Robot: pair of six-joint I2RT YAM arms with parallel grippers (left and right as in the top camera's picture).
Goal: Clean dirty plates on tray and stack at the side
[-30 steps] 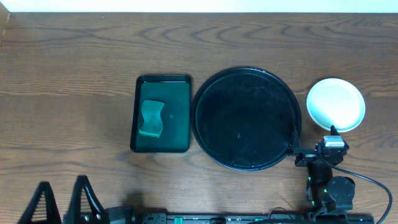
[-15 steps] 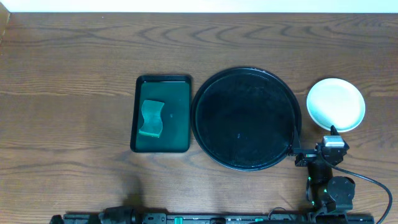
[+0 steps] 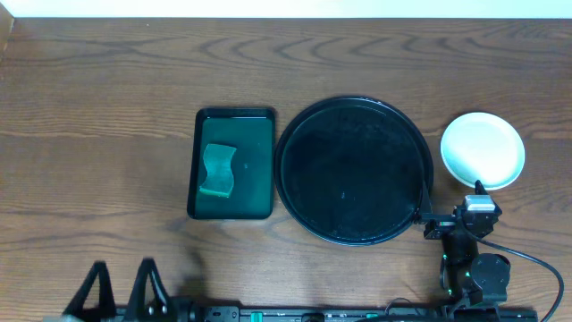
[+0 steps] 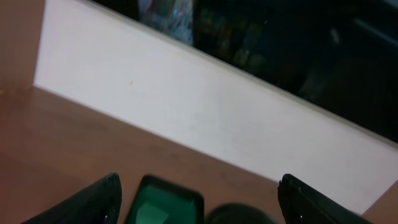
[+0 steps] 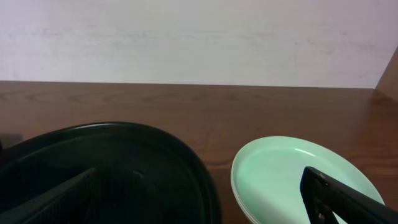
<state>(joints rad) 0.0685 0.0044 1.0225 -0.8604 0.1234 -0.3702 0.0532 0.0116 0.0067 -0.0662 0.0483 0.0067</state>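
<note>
surface [image 3: 107, 72]: brown wood-grain top that carries pretty much everything, with a pale wall along the far edge.
tray [image 3: 353, 170]: big round glossy black one with a raised rim, sitting a bit right of centre. Its left rim is just beside the green tray.
green tray [image 3: 255, 179]: smaller dark green rectangle, left of the black one, long side running front to back.
plates [image 3: 483, 149]: on the surface to the right of the tray, off it and a little apart from its rim. They show as one white disc from above and pale aqua in the right wrist view. Can't tell how many are stacked there.
right tool [image 5: 199, 171]: fingers spread wide, nothing between them, parked at the near side of the plates and pointing across them and the tray's right rim.
left tool [image 3: 122, 268]: down at the near-left edge, fingers spread wide too, gripping nothing, well apart from both trays.
sponge [image 3: 217, 170]: wavy green piece lying inside the green tray, toward its left side.
</note>
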